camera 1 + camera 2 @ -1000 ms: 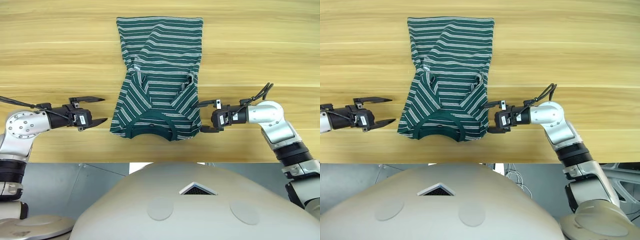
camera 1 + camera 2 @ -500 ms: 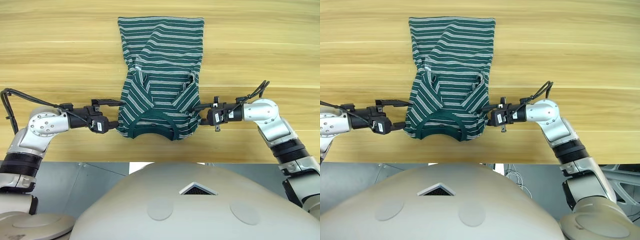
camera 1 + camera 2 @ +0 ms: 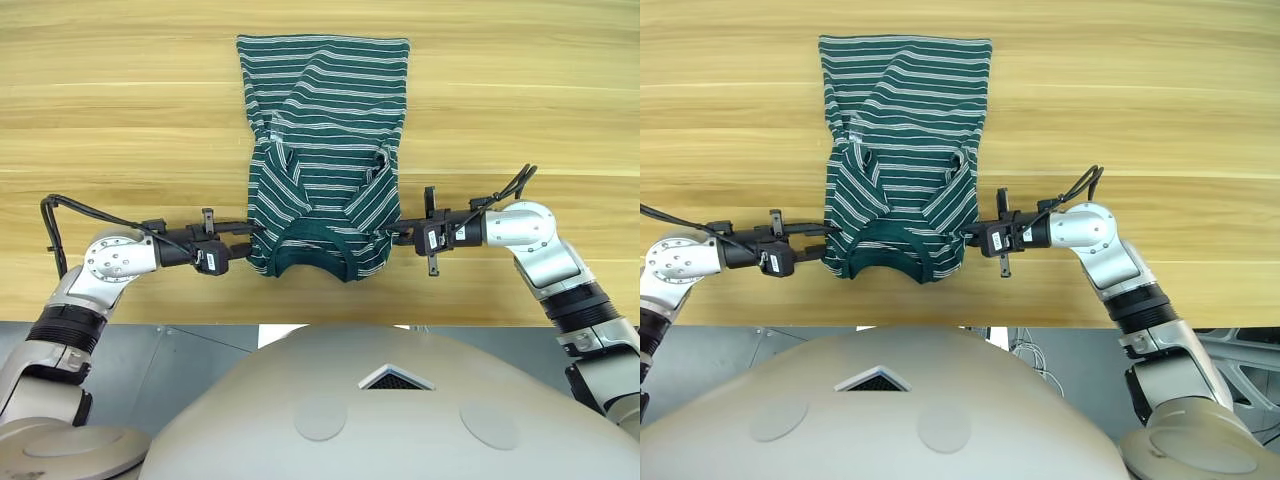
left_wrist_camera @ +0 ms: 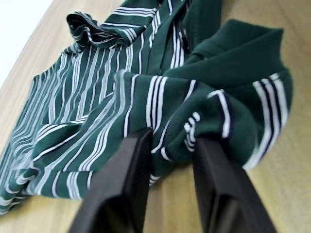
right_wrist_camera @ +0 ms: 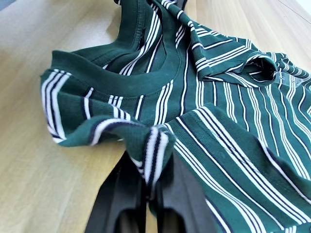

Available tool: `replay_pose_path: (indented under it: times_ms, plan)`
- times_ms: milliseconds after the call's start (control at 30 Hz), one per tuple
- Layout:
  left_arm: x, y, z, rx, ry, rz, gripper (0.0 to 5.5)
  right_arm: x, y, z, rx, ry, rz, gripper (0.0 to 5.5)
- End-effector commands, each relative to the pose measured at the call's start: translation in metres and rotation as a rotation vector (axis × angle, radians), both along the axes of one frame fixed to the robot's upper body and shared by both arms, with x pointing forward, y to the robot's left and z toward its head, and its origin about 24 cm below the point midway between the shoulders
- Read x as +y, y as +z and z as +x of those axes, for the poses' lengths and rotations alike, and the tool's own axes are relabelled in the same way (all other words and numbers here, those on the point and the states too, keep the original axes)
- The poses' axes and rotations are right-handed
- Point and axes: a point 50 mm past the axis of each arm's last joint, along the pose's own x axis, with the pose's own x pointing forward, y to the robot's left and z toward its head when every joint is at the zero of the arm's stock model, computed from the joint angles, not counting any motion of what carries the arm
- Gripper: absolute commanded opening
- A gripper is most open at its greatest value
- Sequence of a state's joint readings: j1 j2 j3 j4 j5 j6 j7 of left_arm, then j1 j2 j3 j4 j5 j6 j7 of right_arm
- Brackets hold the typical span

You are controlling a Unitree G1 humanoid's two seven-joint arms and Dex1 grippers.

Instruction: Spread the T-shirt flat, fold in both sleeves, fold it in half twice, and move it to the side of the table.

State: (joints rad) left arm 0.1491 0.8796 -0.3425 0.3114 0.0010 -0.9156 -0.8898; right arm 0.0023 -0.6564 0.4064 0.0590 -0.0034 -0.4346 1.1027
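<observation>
A dark green T-shirt with white stripes (image 3: 325,110) lies on the wooden table (image 3: 110,110), its collar toward me and both sleeves folded in over the body. My left gripper (image 3: 254,232) is at the shirt's near left shoulder corner, closing on a bunch of cloth that bulges between its black fingers (image 4: 121,184). My right gripper (image 3: 392,233) is at the near right shoulder corner, shut on a pinched fold of striped fabric (image 5: 151,150). The near edge of the shirt is drawn in and rumpled between the two grippers.
Bare wooden tabletop stretches to both sides of the shirt and beyond its far hem. The table's front edge (image 3: 150,322) runs just below both arms.
The left gripper has moved inward from beside the shirt to its near left shoulder corner, and is closing on the cloth; the right gripper has shut on the cloth. The near edge has bunched up narrower.
</observation>
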Motion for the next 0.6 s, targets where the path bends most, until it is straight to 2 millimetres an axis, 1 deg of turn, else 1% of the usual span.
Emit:
replay_pose_path:
  times_ms: [33,100,133,200,267,333,400,467,533,600]
  plan:
    - [0.0,-0.03,-0.03,0.191,-0.039,0.083,0.46,0.0,0.006,0.005,-0.021,-0.007,0.01,0.06]
    - [-0.002,-0.032,-0.03,0.19,-0.041,0.07,0.07,-0.001,0.006,0.005,-0.021,-0.009,0.012,0.06]
    - [-0.004,-0.032,-0.029,0.188,-0.044,0.062,0.0,-0.001,0.007,0.005,-0.02,-0.011,0.014,0.05]
    - [-0.006,-0.031,-0.028,0.18,-0.045,0.037,0.0,-0.002,0.008,0.005,-0.019,-0.014,0.021,0.05]
    - [-0.008,-0.027,-0.024,0.16,-0.031,-0.006,0.0,-0.004,0.01,0.005,-0.018,-0.02,0.027,0.05]
    - [-0.01,-0.015,-0.019,0.132,0.003,-0.077,0.0,-0.008,0.015,0.007,-0.012,-0.029,0.043,0.05]
    - [-0.009,0.001,-0.013,0.093,0.051,-0.158,0.0,-0.02,0.025,0.009,0.008,-0.045,0.062,0.05]
    - [-0.006,0.022,-0.009,0.044,0.105,-0.242,0.0,-0.04,0.043,0.012,0.043,-0.067,0.087,0.05]
    - [-0.008,0.046,-0.01,-0.011,0.144,-0.336,0.0,-0.063,0.067,0.011,0.054,-0.084,0.103,0.05]
    - [-0.015,0.063,-0.02,-0.035,0.141,-0.4,0.0,-0.077,0.086,0.0,0.047,-0.067,0.087,0.05]
